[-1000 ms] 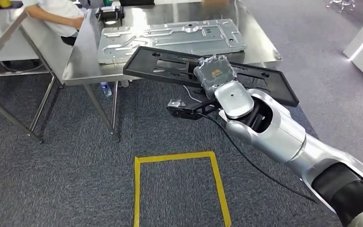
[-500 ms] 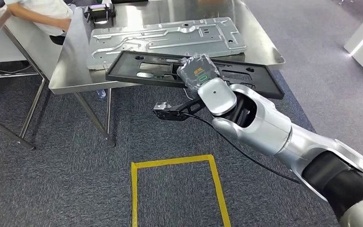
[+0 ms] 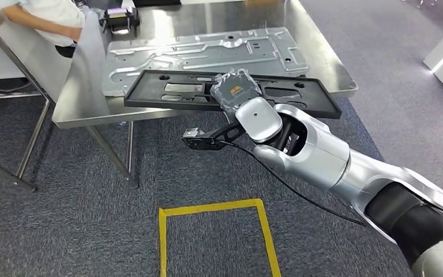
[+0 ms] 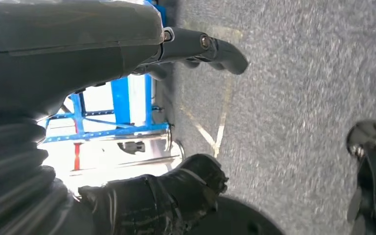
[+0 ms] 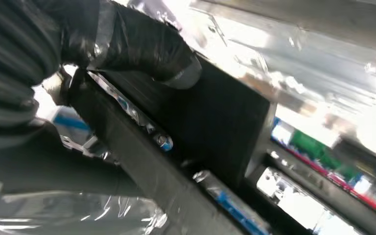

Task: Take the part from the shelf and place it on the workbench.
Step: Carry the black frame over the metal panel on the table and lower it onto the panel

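Head view, moment of approach to the workbench. My right hand [image 3: 239, 92], wrapped in clear film, grips the long flat black plastic frame with rectangular cut-outs [image 3: 167, 95] near the middle of its near edge. The frame's long axis runs crosswise to the arm, roughly parallel to the front edge of the stainless-steel workbench [image 3: 323, 63]. About half of the frame's length lies to either side of the hand. I judge the frame to hang over the front strip of the bench top, just in front of the pressed grey sheet-metal panel [image 3: 207, 52] already lying there. Whether the frame touches the steel I cannot tell.

Right wrist view: the thick taped thumb [image 5: 142, 44] lies across the black face of the frame, confirming the hold.

Left wrist view: the left hand [image 4: 176, 49] hangs low over grey carpet, holding nothing, its dark fingers loosely extended; it is well apart from the frame, so the right arm alone serves the placing.

The coming move, as I judge it, is a lowering of the frame flat onto the panel.
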